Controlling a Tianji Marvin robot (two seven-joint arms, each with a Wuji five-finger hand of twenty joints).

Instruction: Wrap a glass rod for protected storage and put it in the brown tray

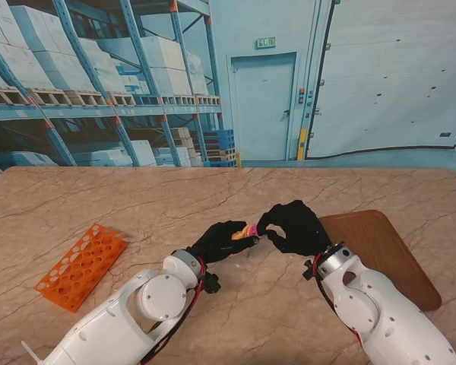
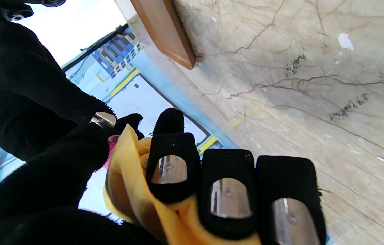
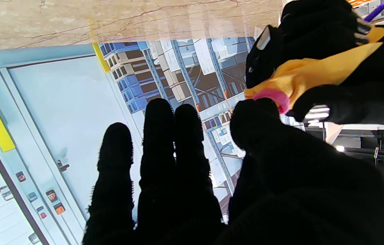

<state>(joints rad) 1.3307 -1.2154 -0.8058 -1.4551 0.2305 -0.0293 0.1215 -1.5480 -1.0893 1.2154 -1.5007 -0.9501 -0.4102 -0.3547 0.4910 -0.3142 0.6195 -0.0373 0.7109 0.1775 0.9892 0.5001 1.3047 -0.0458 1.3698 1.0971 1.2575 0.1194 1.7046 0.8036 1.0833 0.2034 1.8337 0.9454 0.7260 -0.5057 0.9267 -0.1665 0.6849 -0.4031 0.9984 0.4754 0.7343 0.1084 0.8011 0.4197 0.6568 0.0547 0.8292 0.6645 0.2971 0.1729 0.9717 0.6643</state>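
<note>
1. From the stand's view, both my hands meet above the middle of the marble-veined bench [image 1: 137, 198]. My left hand [image 1: 226, 241] is closed around a bundle of yellow cloth [image 1: 243, 232], and my right hand [image 1: 295, 226] pinches at the bundle's end, where a pink bit [image 1: 252, 229] shows. The glass rod itself I cannot see; I judge it is inside the cloth. The brown tray [image 1: 387, 251], flat, smooth and round-cornered, lies to my right, near the right hand. An orange perforated rack [image 1: 82, 266] lies well apart on my left.

2. In the left wrist's view, my fingers [image 2: 227, 194], in black knit with bare metal pads, curl over the soft, folded yellow cloth [image 2: 127, 177]. The tray's wooden edge [image 2: 164, 30] shows beyond.

3. In the right wrist's view, my thumb [image 3: 256, 119] touches the pink bit [image 3: 273, 97] at the cloth's [image 3: 307, 73] tip, while three fingers stand straight and free. I cannot tell whether this hand grips or only touches.

4. I judge the wrapping is in its closing stage. Next the end must be tucked snugly, then the bundle carried rightward to the tray without loosening.
</note>
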